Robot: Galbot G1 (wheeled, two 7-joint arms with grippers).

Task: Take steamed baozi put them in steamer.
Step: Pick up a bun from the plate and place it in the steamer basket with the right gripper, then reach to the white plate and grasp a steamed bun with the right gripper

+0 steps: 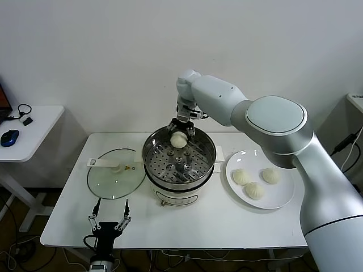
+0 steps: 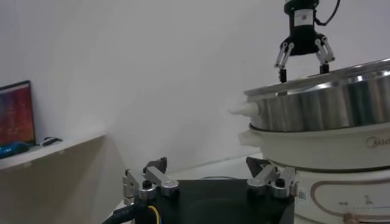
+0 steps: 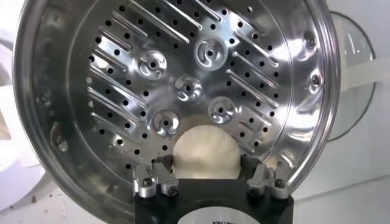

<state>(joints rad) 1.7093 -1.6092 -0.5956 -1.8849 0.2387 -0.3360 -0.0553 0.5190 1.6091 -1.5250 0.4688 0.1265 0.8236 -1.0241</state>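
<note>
— Which way was the bun pointing?

— No long axis to speak of; the baozi (image 1: 178,139) was round, dome up, flat side toward the tray. It sat between the fingers of the right gripper (image 1: 181,131), low over the far side of the steamer (image 1: 209,148).

— Had the pincer got hold of it?

— Its fingers stood a bun's width apart, one on each side of the dough (image 3: 204,153). I couldn't tell whether they pressed it or only flanked it.

— And the arm?

— The right arm reached across from the robot's right, wrist turned straight down over the pot. Beyond it, to its right, three more buns (image 1: 255,183) lay on a white plate (image 1: 286,196).

— The other one?

— The left gripper (image 1: 110,213) hung low at the near table edge, well apart, fingers spread wide and holding nothing, beside the glass lid (image 1: 116,173).
</note>
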